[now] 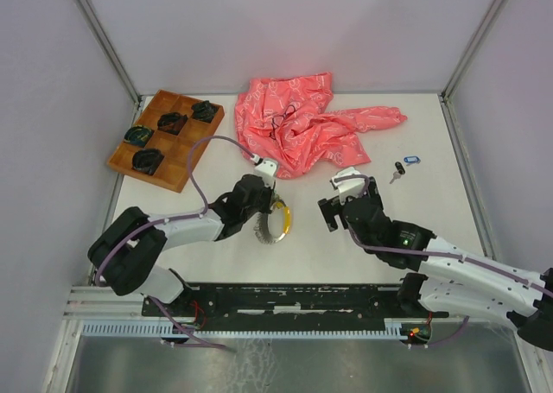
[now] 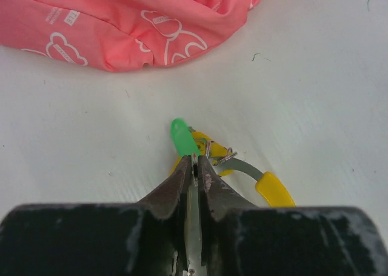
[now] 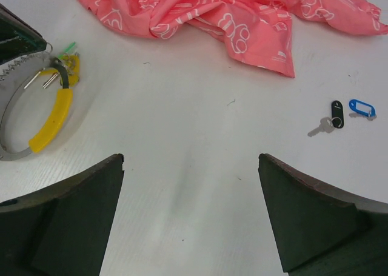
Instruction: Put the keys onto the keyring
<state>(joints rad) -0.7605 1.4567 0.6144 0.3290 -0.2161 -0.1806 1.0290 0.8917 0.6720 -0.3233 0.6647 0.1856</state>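
**Progress: judged about half done.** The left gripper (image 2: 195, 162), fingers pressed together, is at the small loop of the green-tagged key, just above the thin grey metal keyring (image 1: 284, 226), which sits just off the near-left edge of the crumpled pink printed cloth (image 1: 307, 129).

- **On the ring:** two keys hang at the left gripper and seem already threaded, one green-tagged key (image 2: 182, 136) and one yellow-tagged key (image 2: 212, 148). The ring also carries one yellow sleeve (image 3: 51, 115).
- **Still loose:** two keys lie near the cloth's right tip, one black-headed silver key (image 3: 335, 114) and one blue-tagged key (image 3: 362, 108).

The right gripper (image 3: 191, 167), fingers wide apart and empty, hovers on the cloth's near side, between the ring and the loose pair.
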